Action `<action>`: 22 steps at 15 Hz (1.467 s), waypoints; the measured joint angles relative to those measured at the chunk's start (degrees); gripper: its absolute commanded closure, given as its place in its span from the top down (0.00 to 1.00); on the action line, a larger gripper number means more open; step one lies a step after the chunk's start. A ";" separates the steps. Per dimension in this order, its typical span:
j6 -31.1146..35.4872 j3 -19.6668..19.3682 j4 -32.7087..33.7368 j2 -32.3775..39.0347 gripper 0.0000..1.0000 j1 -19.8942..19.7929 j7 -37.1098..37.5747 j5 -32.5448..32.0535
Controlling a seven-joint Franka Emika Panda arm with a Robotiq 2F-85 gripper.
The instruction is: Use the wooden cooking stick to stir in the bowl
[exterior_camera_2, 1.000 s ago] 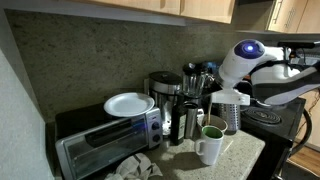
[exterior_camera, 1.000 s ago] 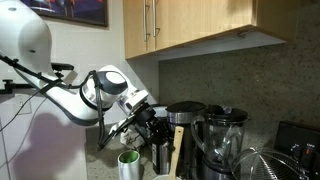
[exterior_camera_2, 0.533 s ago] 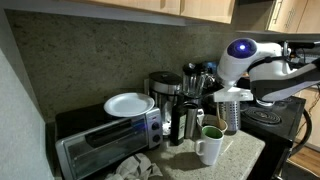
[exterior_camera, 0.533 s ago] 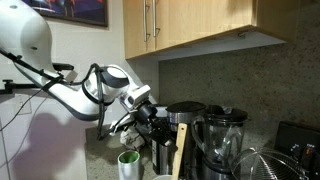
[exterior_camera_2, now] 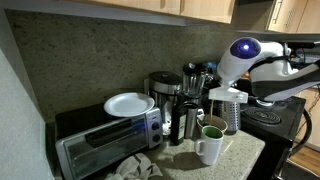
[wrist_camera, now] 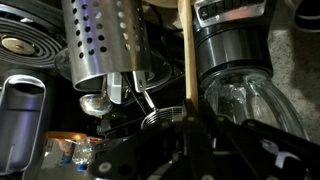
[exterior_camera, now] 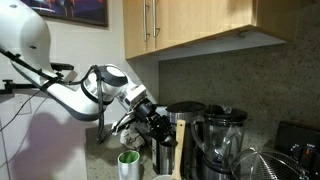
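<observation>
Wooden cooking stick, the long light-tan spatula, rose slightly under the gripper clamped on its handle, and stirring that pale round-rimmed bowl seemed underway.

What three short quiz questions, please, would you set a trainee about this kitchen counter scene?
1. True or false: the round white plate lies on the counter beside the silver toaster oven.
2. The robot's black gripper is: A) open and empty; B) shut on the long light-tan wooden cooking stick; C) shut on a cup.
3. Fill in: in the wrist view, the stick appears between the perforated steel cylinder and the glass-jarred ___.
Key: 1 false, it lies on top of the oven; 2 B; 3 blender.
</observation>
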 measured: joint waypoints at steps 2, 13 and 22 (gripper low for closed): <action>1.20 -0.37 -0.32 0.22 0.06 0.42 0.20 2.45; -2.86 -9.41 0.53 1.58 0.06 7.89 -20.21 18.81; -9.33 -31.99 1.78 1.80 0.06 31.12 -9.21 -0.39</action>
